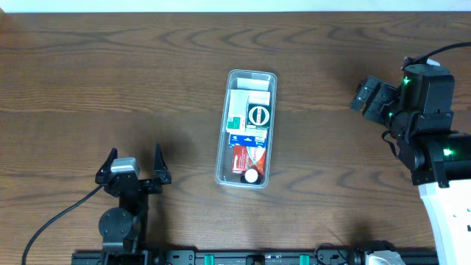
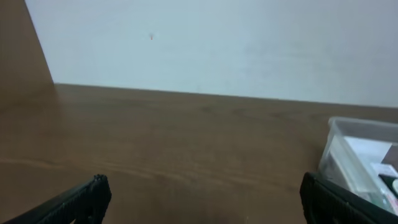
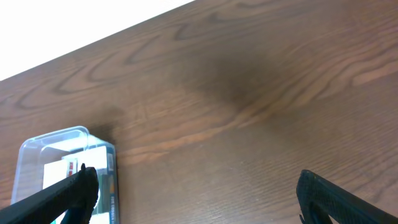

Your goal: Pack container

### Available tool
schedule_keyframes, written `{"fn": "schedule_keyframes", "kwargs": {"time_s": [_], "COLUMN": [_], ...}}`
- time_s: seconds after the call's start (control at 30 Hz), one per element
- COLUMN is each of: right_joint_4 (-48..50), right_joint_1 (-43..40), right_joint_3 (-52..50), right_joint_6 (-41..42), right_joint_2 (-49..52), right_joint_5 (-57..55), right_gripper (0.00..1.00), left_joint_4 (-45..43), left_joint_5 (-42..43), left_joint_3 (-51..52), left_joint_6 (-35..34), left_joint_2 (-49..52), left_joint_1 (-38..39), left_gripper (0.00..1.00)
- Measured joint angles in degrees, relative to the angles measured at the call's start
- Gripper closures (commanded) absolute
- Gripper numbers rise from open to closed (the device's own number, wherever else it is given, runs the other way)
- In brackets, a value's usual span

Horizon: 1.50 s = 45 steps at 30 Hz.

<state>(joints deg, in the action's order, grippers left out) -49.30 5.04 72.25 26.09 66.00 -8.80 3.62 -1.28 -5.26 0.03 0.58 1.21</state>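
Note:
The clear plastic container (image 1: 247, 126) lies at the table's middle, long side running front to back. It holds several small boxes: white ones at the far end, a dark green one (image 1: 259, 114), a blue-green one and a red one (image 1: 249, 157) near the front. It also shows in the left wrist view (image 2: 364, 155) and the right wrist view (image 3: 65, 165). My left gripper (image 1: 135, 165) is open and empty at the front left, well left of the container. My right gripper (image 1: 370, 99) is open and empty at the right, apart from the container.
The brown wooden table (image 1: 110, 81) stretches around the container. A pale wall (image 2: 217, 43) stands beyond the far edge. The right arm's white base (image 1: 449, 213) stands at the front right corner.

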Motion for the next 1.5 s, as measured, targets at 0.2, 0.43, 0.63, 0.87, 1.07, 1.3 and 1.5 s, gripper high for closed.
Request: {"fn": "schedule_keyframes", "kwargs": {"time_s": [0.2,0.43,0.63,0.87,1.07,1.3,1.5], "right_joint_4": [0.0,0.0,0.0,0.0,0.0,0.0,-1.1], "right_joint_1": [0.0,0.0,0.0,0.0,0.0,0.0,0.0], "right_joint_3": [0.0,0.0,0.0,0.0,0.0,0.0,0.0], "right_joint_6": [0.0,0.0,0.0,0.0,0.0,0.0,-0.1], "right_joint_2": [0.0,0.0,0.0,0.0,0.0,0.0,0.0], "right_joint_5": [0.0,0.0,0.0,0.0,0.0,0.0,-0.1], "right_gripper": [0.01,0.01,0.01,0.01,0.01,0.01,0.01], "left_joint_4": [-0.5,-0.4,-0.9,-0.9,-0.9,-0.9,-0.9], "left_joint_5": [0.0,0.0,0.3,0.5,0.5,0.5,0.5], "left_joint_3": [0.3,2.2,3.3,3.3,3.3,3.3,3.3], "left_joint_6": [0.0,0.0,0.0,0.0,0.0,0.0,0.0], "left_joint_2": [0.0,0.0,0.0,0.0,0.0,0.0,0.0], "left_joint_1": [0.0,0.0,0.0,0.0,0.0,0.0,0.0], "left_gripper": [0.02,0.02,0.02,0.02,0.02,0.02,0.02]}}
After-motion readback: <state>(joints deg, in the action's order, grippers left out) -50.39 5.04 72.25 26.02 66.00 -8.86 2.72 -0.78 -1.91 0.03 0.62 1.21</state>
